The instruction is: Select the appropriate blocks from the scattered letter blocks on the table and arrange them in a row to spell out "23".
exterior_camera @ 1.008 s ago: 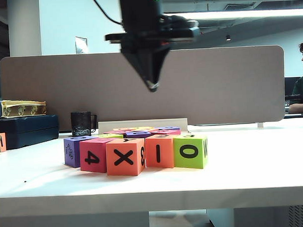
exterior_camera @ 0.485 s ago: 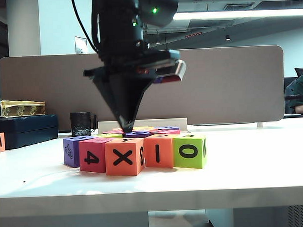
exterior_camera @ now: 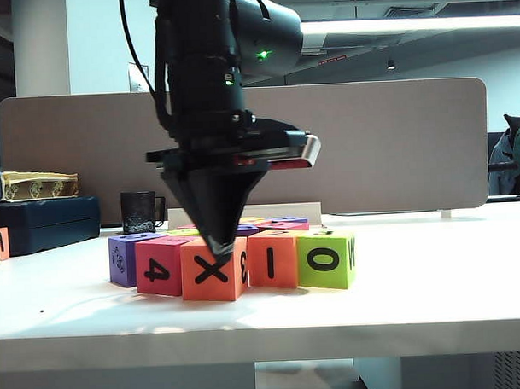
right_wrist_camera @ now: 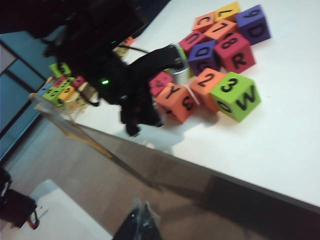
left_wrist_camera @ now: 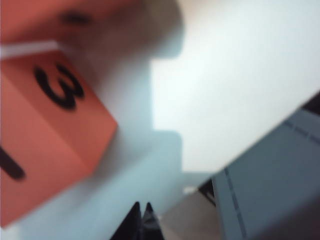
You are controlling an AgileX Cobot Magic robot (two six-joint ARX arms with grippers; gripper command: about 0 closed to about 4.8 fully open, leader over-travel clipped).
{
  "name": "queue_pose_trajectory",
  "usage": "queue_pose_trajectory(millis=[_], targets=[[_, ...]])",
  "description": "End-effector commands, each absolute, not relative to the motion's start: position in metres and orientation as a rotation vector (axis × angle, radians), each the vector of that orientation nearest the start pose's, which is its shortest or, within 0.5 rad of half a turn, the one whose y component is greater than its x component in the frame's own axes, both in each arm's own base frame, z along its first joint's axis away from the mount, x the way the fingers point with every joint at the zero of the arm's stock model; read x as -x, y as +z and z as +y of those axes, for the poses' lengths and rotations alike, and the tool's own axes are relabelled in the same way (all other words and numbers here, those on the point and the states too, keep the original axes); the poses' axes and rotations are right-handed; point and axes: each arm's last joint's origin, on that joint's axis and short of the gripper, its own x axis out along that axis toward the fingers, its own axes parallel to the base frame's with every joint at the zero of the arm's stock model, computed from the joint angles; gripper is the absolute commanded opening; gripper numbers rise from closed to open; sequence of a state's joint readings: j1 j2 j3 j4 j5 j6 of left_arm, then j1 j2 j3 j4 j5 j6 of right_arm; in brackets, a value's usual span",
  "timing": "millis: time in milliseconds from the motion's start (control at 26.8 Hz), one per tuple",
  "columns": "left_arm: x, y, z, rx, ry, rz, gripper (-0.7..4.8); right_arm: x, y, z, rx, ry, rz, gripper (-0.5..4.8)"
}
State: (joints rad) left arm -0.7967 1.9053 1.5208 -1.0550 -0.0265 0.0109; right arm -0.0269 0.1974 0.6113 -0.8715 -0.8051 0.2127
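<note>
Beside orange block [left_wrist_camera: 45, 120] | left hand [left_wrist_camera: 141, 212] closed, empty | right hand [right_wrist_camera: 141, 215] closed (off table [right_wrist_camera: 280, 135])

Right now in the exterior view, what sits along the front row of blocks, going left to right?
Purple block → red "4" block → orange "X" block, with the shut left gripper at its top edge → orange "I" block → green "O" block.
</note>
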Motion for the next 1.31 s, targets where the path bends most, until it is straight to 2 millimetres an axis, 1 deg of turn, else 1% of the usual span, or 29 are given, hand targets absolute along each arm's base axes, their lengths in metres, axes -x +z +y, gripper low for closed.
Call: queue_pose_trajectory(millis=[37, 373, 635, 709, 859, 1008, 1045, 1195, 1232, 1307], targets=[[-0.265, 0.224, -0.266, -0.568, -0.652, 1.275, -0.06, -0.041, 0.272, 0.020, -0.380, 0.730, 0.495, -0.01], [-0.275, 0.217, -0.253, -0.552, -0.600, 1.337, -0.06, -0.041, 0.272, 0.020, -0.380, 0.728, 0.494, -0.01], [-0.286, 0.213, -0.251, -0.530, -0.572, 1.280, -0.06, -0.041, 0.272, 0.020, -0.378, 0.726, 0.492, -0.01], [-0.291, 0.208, -0.251, -0.531, -0.559, 1.265, -0.06, -0.041, 0.272, 0.020, -0.378, 0.727, 0.492, -0.01], [-0.307, 0.196, -0.247, -0.531, -0.499, 1.233, -0.06, -0.041, 0.272, 0.020, -0.378, 0.726, 0.491, -0.01], [-0.327, 0.188, -0.237, -0.533, -0.423, 1.172, -0.06, -0.041, 0.272, 0.020, -0.378, 0.726, 0.492, -0.01], [-0.336, 0.188, -0.231, -0.521, -0.404, 1.138, -0.06, -0.041, 0.272, 0.020, -0.378, 0.725, 0.492, -0.01], [-0.357, 0.194, -0.217, -0.462, -0.370, 1.047, -0.06, -0.041, 0.272, 0.020, -0.376, 0.719, 0.491, -0.01], [-0.366, 0.196, -0.210, -0.447, -0.359, 1.006, -0.06, -0.041, 0.272, 0.020, -0.376, 0.719, 0.491, -0.01], [-0.373, 0.197, -0.204, -0.429, -0.343, 0.979, -0.06, -0.041, 0.272, 0.020, -0.376, 0.718, 0.491, -0.01]])
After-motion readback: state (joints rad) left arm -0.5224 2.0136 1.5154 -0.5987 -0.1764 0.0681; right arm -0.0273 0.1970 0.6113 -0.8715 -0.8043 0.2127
